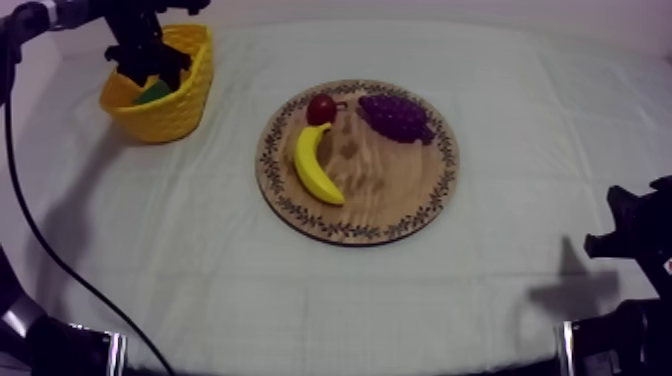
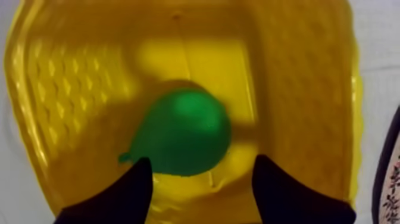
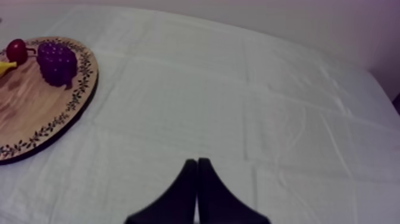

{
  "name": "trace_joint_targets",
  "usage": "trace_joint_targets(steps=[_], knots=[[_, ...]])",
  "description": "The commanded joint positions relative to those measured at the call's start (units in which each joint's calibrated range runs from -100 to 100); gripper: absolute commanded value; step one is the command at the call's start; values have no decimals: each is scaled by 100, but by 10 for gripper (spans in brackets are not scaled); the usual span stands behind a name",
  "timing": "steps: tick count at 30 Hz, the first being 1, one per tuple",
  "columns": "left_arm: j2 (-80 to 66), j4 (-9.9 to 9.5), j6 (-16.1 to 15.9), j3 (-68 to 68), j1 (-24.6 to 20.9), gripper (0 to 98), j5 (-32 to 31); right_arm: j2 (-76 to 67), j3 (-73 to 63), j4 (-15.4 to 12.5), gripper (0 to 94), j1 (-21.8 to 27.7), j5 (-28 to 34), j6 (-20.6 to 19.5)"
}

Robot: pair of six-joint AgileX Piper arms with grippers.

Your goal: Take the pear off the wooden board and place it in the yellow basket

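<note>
My left jaws hang over the yellow basket (image 2: pixel 297 89), spread wide with nothing clamped between the black fingers (image 2: pixel 128 190). The pear (image 2: pixel 181 134) lies just ahead of the tips on the basket's floor; whether one tip brushes it I cannot tell. Its long axis runs across the opening at a slant, the narrow stem end towards one finger and the fat end towards the other. I judge the drop done. The next move turns on a straight lift out, since the basket's walls stand close on either side of the jaws and a sideways pull could catch the rim. The basket holds the pear and nothing else I can make out. Well away from the left jaws, the wooden board (image 1: pixel 380 190) carries the banana (image 1: pixel 315 165), the bunch of grapes (image 1: pixel 395 117) and the small red fruit (image 1: pixel 321 108). My right jaws are pressed together in a narrow wedge over bare tabletop (image 3: pixel 250 119), the board off to one side — that arm is much the farther from the basket.
</note>
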Motion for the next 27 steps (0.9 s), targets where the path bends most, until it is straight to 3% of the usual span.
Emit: trace_joint_targets(steps=[1,6,9,19,24,27], knots=[[-240,10,14,189,50,518,-309,1,3,-1,3,0,0,1],[-1260,-133,318,1080,306,166,-1289,1,3,-1,3,0,0,1],[-2130,-150,371,1875,398,57,-1955,1,3,-1,3,0,0,1],[-6126,-150,436,5812,271,2,-4798,1,3,-1,3,0,0,1],[-8258,-105,620,7599,37,0,-5438,1,3,-1,3,0,0,1],[-9468,179,426,8558,-130,0,-5581,1,3,-1,3,0,0,1]])
